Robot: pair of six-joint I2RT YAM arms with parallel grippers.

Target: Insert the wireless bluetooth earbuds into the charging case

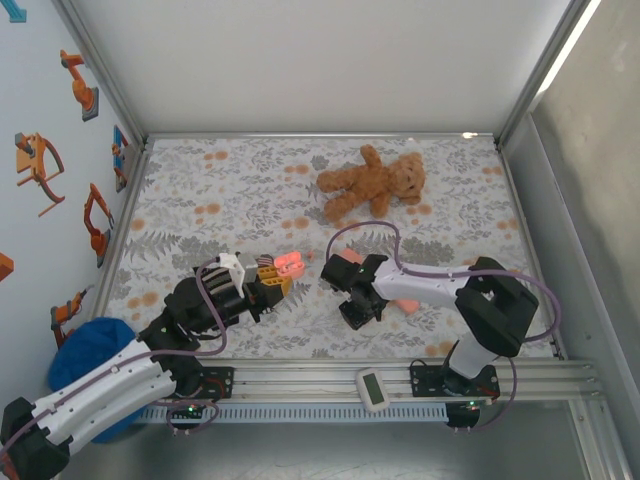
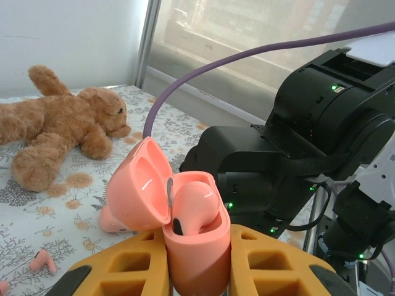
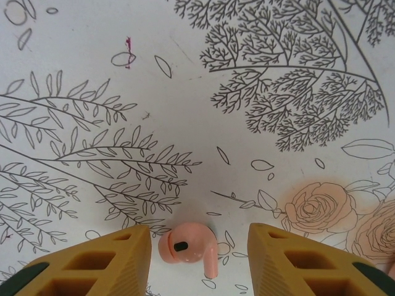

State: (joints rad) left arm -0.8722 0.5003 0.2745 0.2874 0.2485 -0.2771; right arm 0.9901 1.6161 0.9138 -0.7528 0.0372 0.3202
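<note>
Left jaws: the left gripper (image 2: 194, 274) is clenched on a salmon-pink, rounded plastic charging case (image 2: 194, 250), held upright with its hinged lid (image 2: 139, 185) thrown open.
In the case: one tiny salmon-pink earbud (image 2: 199, 206) sits in a well; whether the neighbouring well is filled cannot be told.
Right jaws: the right gripper (image 3: 197, 250) hangs released just above the worktop, yellow fingers spread either side of a second earbud (image 3: 184, 245) lying on the cloth, touching neither.
Loose: a third earbud (image 2: 43, 263) lies on the cloth, apart from the case.
Progress: seemingly early; one bud is home, and the one between the right jaws has yet to be pinched, carried across and seated.
Worktop: white cloth (image 1: 230, 190) printed with grey leaves and orange roses; a brown plush teddy bear (image 1: 370, 185) sprawls near the far edge, well apart.
Room: pale panels in an aluminium frame.
</note>
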